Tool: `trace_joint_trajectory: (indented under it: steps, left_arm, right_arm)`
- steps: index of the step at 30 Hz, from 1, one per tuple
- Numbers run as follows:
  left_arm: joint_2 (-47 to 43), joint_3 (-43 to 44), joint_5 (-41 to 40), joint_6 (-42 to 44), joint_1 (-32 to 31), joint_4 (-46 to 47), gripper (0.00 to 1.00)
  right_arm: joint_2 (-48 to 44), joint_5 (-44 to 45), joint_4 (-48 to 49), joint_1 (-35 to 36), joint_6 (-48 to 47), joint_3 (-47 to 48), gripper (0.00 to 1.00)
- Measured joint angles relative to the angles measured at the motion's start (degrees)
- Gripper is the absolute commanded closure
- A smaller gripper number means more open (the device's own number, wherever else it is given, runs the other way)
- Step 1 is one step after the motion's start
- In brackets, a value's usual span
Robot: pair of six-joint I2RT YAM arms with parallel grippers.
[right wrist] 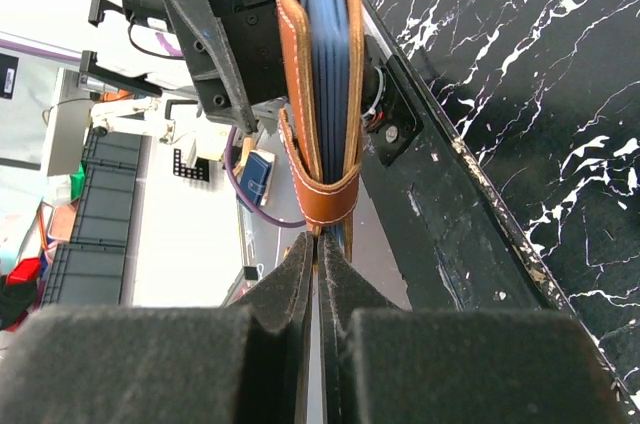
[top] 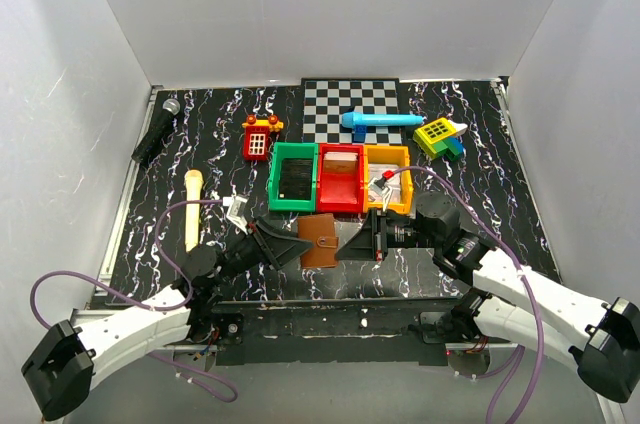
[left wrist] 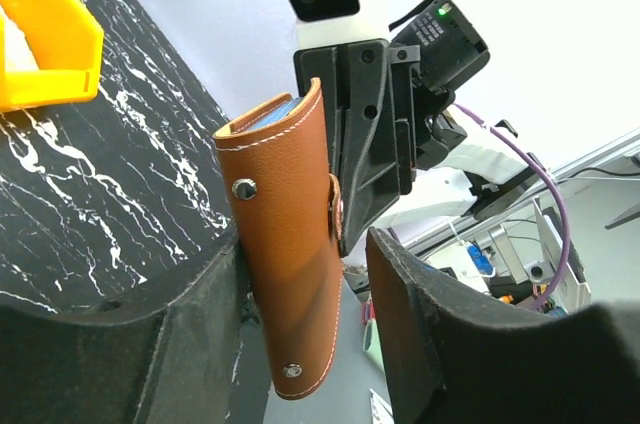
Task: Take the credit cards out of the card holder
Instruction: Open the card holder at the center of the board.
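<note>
The brown card holder (top: 320, 241) is folded shut and held on edge between my two grippers, in front of the bins. My right gripper (top: 352, 240) is shut on the holder's strap edge (right wrist: 322, 189), its fingertips (right wrist: 300, 264) pressed together. Blue card edges (right wrist: 325, 44) show inside the fold. My left gripper (top: 293, 244) is open around the holder's other end (left wrist: 290, 244). The leather lies against the left finger (left wrist: 200, 324), with a gap to the right finger (left wrist: 420, 324). The right gripper's fingers (left wrist: 370, 154) show behind the holder.
Green (top: 293, 176), red (top: 340, 179) and yellow (top: 388, 176) bins stand in a row behind the holder. A red toy phone (top: 258, 139), a microphone (top: 157, 132), a wooden stick (top: 192, 206), a blue tool (top: 380, 121) and a checkered mat (top: 350, 104) lie further back.
</note>
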Motion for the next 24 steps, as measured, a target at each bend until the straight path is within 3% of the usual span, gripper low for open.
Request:
trace_joint_trajectory:
  steps: [14, 16, 18, 19, 22, 24]
  left_arm:
    - [-1.1, 0.0, 0.1, 0.5, 0.0, -0.7, 0.74]
    - [-1.1, 0.0, 0.1, 0.5, 0.0, -0.7, 0.83]
    - [-1.1, 0.0, 0.2, 0.5, 0.0, -0.7, 1.00]
    - [-1.1, 0.0, 0.3, 0.5, 0.0, -0.7, 1.00]
    - [-1.4, 0.7, 0.4, 1.1, 0.0, -2.5, 1.00]
    - [-1.6, 2.2, 0.5, 1.9, 0.0, -5.9, 1.00]
  right_arm:
    - [0.0, 0.0, 0.1, 0.0, 0.0, -0.7, 0.99]
    - [0.0, 0.0, 0.0, 0.0, -0.1, -0.7, 0.99]
    - [0.0, 0.0, -0.1, 0.0, -0.2, -0.7, 0.99]
    - [0.0, 0.0, -0.2, 0.0, -0.4, -0.7, 0.99]
    - [0.0, 0.1, -1.6, 0.0, -1.4, -0.6, 0.55]
    - [-0.3, 0.8, -5.5, 0.0, -3.0, 0.5, 0.41]
